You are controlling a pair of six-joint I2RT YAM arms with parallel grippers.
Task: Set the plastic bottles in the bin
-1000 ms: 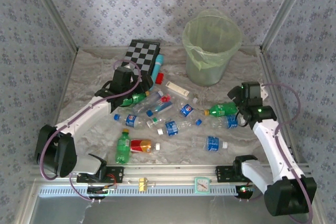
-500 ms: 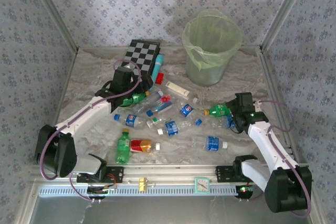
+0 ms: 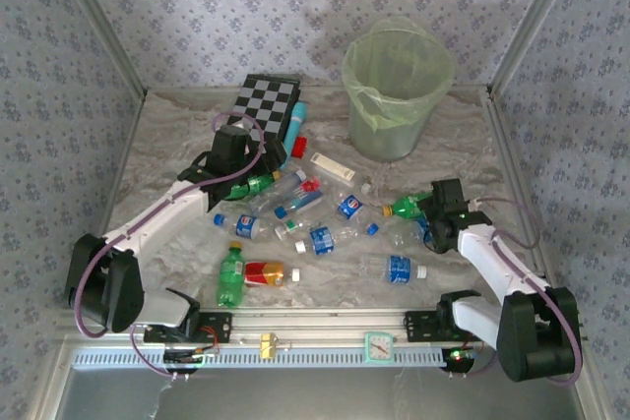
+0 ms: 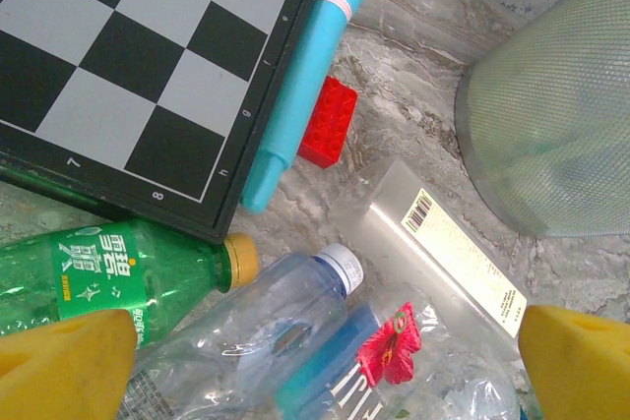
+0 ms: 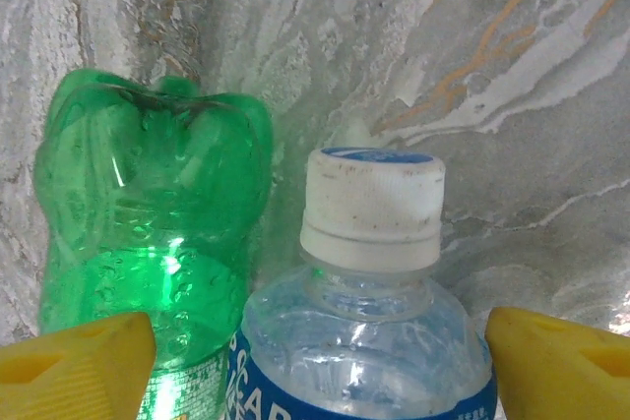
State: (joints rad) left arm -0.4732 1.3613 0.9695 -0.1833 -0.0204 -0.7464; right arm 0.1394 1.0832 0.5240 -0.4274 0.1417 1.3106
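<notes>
On the bench I've got the bin far right, with the plastic bottles loose mid-bench, apart from it. Pick step, I'd say: right hand is spread around a white-capped clear bottle just beside a green bottle. The wrist view separates them where overhead blurs, so the next close needs centring on one. Left hand is spread above the left cluster.
</notes>
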